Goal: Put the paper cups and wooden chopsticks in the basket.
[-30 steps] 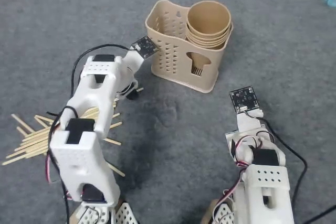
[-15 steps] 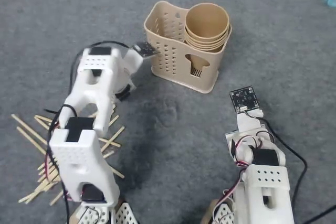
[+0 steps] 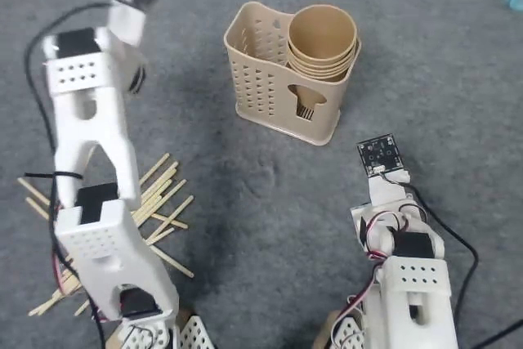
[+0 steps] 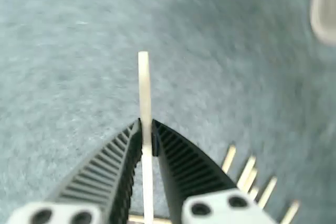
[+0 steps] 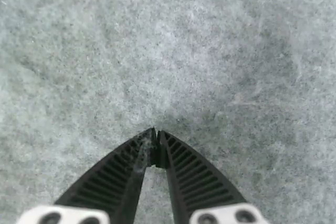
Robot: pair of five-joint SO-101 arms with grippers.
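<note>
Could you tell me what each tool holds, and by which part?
Left tool: one wooden chopstick, pinched partway along, one end jutting past the tips. Right tool: shut, empty.

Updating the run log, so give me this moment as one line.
left gripper: shut on chopstick, above carpet | right gripper: shut, empty | cups: stacked in basket | other chopsticks: loose on carpet

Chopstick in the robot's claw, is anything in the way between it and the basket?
Nothing visible is. The left gripper is shut on one chopstick, and just bare grey mat lies between it and the basket. The paper cups fill one compartment, but the one nearer that arm looks free.
</note>
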